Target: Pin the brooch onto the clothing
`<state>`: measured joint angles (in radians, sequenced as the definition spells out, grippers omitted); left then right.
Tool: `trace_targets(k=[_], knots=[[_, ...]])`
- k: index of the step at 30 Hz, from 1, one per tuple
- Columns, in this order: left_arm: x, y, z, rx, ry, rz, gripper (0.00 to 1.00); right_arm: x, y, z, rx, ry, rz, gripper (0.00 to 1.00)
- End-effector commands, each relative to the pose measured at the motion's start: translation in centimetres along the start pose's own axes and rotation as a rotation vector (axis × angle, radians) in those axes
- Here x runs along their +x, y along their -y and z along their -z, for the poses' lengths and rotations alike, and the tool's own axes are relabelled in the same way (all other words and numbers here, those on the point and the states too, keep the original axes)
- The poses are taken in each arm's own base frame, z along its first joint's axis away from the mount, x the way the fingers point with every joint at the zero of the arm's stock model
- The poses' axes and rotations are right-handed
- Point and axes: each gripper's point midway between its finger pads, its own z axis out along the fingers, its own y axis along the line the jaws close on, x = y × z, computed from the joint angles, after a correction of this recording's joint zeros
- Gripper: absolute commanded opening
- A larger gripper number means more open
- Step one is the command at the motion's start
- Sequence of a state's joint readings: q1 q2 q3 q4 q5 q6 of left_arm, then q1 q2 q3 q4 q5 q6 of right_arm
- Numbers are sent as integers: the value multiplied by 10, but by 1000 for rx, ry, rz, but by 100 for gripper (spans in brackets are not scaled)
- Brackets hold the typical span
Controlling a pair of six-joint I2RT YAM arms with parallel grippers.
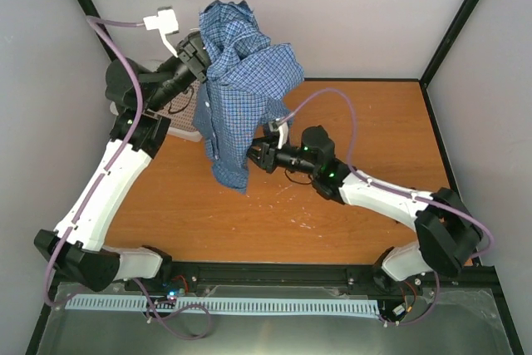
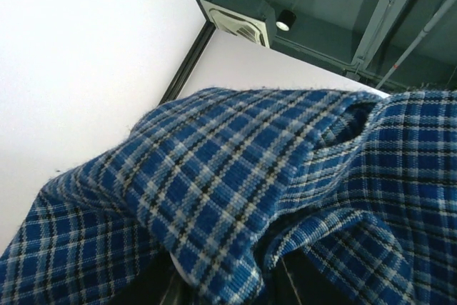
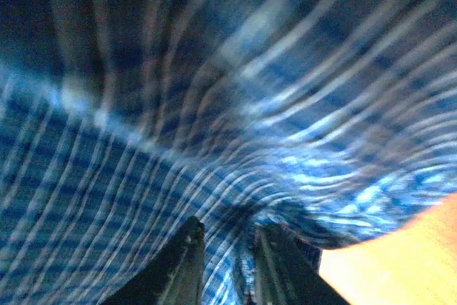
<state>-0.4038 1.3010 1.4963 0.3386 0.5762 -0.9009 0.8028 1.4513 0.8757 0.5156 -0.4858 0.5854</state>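
The clothing (image 1: 241,81), a blue checked shirt, hangs bunched in the air over the back left of the table (image 1: 349,214). My left gripper (image 1: 194,59) holds it up near the top. In the left wrist view the shirt (image 2: 235,176) drapes over the fingers (image 2: 153,287) and hides the jaws. My right gripper (image 1: 256,154) is at the lower right edge of the hanging shirt. In the blurred right wrist view its dark fingers (image 3: 187,255) stand close together with a fold of the shirt (image 3: 178,105) between them. The brooch is out of view.
A white mesh basket stands on the table under the left arm. A white cable plug (image 1: 163,21) is fixed on the left gripper. Grey walls with black posts (image 1: 455,18) enclose the table. Bare wood (image 3: 400,255) shows beside the right gripper.
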Motion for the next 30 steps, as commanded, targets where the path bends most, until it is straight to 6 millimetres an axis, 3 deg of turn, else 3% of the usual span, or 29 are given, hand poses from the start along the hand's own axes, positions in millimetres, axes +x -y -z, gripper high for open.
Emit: trace_targets(k=[1,6,10,12,14,15,18,20,22,25,28,30], knots=[[-18,22,10,4,42,-101,9,-63,9,32,103,168,55,18],[13,-2,20,-51,-23,-42,9,-113,73,91,296,235,-6,5],[57,-28,38,-117,-130,21,8,-155,108,121,425,161,20,5],[84,-48,54,-204,-187,59,8,-165,119,128,492,97,46,11],[114,-72,78,-319,-237,100,11,-156,133,131,571,-3,41,20],[129,-86,94,-387,-256,103,19,-148,142,132,604,-46,20,21],[169,-135,143,-635,-315,64,61,-105,151,130,577,-149,-68,25],[204,-163,166,-748,-495,35,68,-64,148,129,511,-179,-131,40],[225,-180,176,-817,-640,54,78,-39,144,127,491,-184,-140,48],[237,-194,196,-930,-708,83,99,-5,136,120,482,-241,-148,53],[232,-197,224,-1059,-626,100,100,14,129,107,513,-328,-79,59],[232,-198,249,-1147,-556,139,100,15,124,98,550,-366,-10,67]])
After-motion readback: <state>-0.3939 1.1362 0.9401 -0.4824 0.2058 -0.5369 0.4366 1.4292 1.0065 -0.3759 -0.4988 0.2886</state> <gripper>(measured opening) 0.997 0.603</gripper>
